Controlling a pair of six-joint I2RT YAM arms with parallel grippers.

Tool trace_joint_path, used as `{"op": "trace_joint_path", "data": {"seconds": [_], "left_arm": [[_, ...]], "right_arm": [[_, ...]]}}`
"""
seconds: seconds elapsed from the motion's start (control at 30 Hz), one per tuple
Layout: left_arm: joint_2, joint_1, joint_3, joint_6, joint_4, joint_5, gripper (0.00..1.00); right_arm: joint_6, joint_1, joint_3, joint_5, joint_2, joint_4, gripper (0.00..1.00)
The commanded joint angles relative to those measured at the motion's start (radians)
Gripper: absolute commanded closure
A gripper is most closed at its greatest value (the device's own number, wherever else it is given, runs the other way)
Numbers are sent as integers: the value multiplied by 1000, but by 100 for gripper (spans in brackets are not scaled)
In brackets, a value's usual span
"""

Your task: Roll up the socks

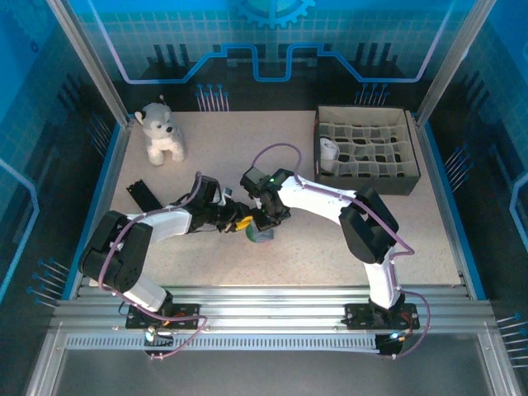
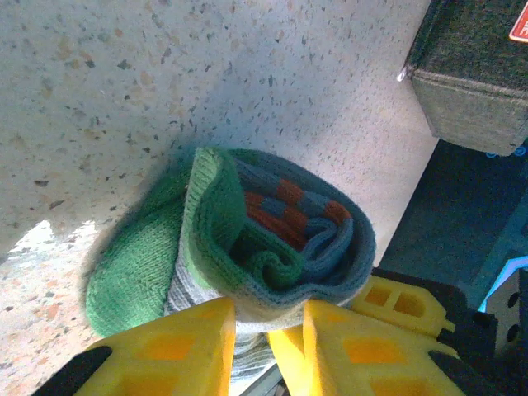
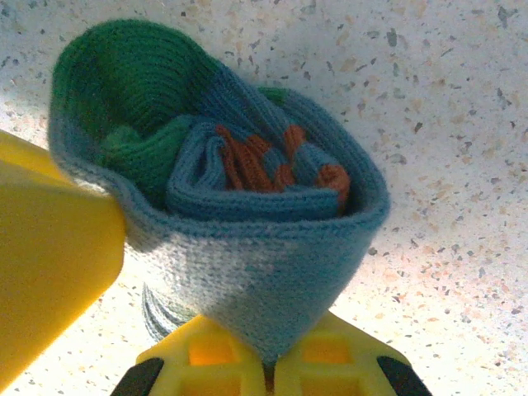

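At the middle of the table [image 1: 346, 247], the two grippers meet at the green sock [image 1: 262, 236]. The sock is curled up into a fat roll. Blue and orange stripes are tucked inside. The green and blue cuff is pulled round them like a cup.

The right gripper [image 3: 264, 353] has its fingers tight together on the pale bottom edge of the cuff. The left gripper [image 2: 268, 322] has its fingers a little apart, with the sock at their tips, not squeezed between them. So it looks like it is not holding on.

I think this is the last part of rolling, where the cuff is folded over the roll to hold it closed. Most of the roll is inside the cuff. Next, the cuff edge needs to be pulled all the way over. Then the sock must be let go gently, so the roll does not spring open.

After that it may go in the box [image 1: 371, 185] at the back right. A white sock [image 1: 330, 153] sits in a slot at the left side of the box, and it looks rolled. The toy dog [image 1: 161, 132] is well away at the back left.
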Motion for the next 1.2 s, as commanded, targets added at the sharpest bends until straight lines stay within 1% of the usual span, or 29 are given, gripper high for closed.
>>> {"op": "trace_joint_path", "data": {"seconds": [0.0,0.13,0.27,0.4,0.5,0.53,0.7,0.83,0.97,1.17], "left_arm": [[26,-4,-14,-43,63,31,72],[74,-20,-18,-48,99,32,71],[113,-46,-7,-24,74,10,71],[119,-69,1,45,-27,-50,71],[119,-73,-6,77,-68,-81,72],[118,-75,-9,86,-78,-92,72],[107,-79,-17,114,-108,-123,73],[99,-87,-14,127,-121,-144,73],[105,-92,-10,134,-122,-155,74],[115,-101,-11,137,-118,-159,75]], "right_arm": [[-18,13,23,4,35,-66,100],[-19,13,37,-15,34,-64,99],[-15,9,45,-44,23,-55,95],[-5,2,48,-72,8,-45,88],[3,-7,45,-94,-3,-34,83],[8,-9,41,-102,-8,-30,80],[29,-25,10,-145,-39,9,67],[52,-41,-34,-173,-78,49,61],[90,-74,-98,-243,-109,115,53],[118,-103,-157,-309,-126,177,49]]}}
